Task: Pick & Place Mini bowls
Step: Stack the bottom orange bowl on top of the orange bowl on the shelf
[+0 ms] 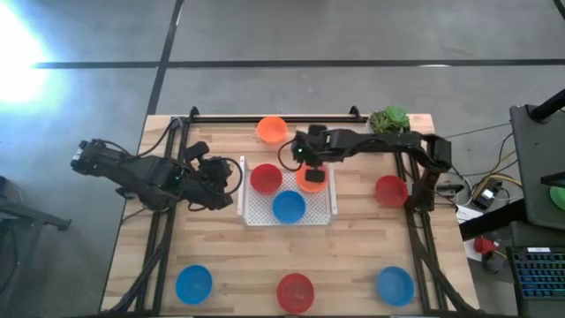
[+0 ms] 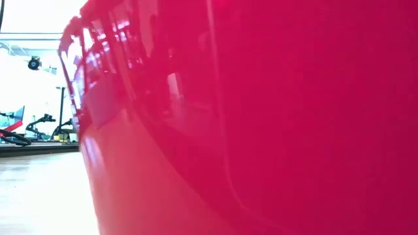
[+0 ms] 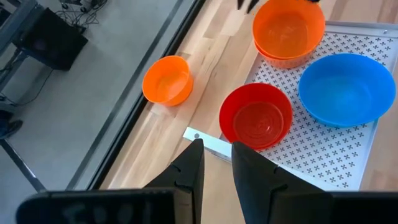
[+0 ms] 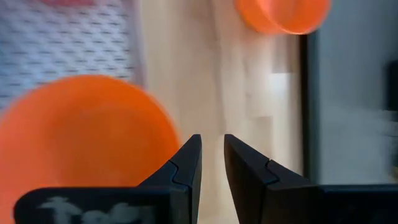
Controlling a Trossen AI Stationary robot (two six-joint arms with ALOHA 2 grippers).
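A white perforated tray (image 1: 256, 212) at the table's middle holds a red bowl (image 1: 265, 179), a blue bowl (image 1: 289, 206) and an orange bowl (image 1: 311, 179). In the left wrist view the orange bowl (image 3: 289, 31) seems to sit in a second orange one. My right gripper (image 1: 305, 162) hovers at that bowl's far rim, slightly open and empty; the bowl (image 4: 87, 137) lies beside its fingers (image 4: 212, 149). My left gripper (image 1: 234, 181) waits at the tray's left edge, slightly open and empty (image 3: 217, 152). Another orange bowl (image 1: 271, 130) rests on the table beyond the tray.
A red bowl (image 1: 390, 190) sits right of the tray. Blue (image 1: 193, 284), red (image 1: 295, 291) and blue (image 1: 395, 284) bowls line the near edge; the red one fills the low view (image 2: 261, 130). A potted plant (image 1: 388, 119) stands at the far right.
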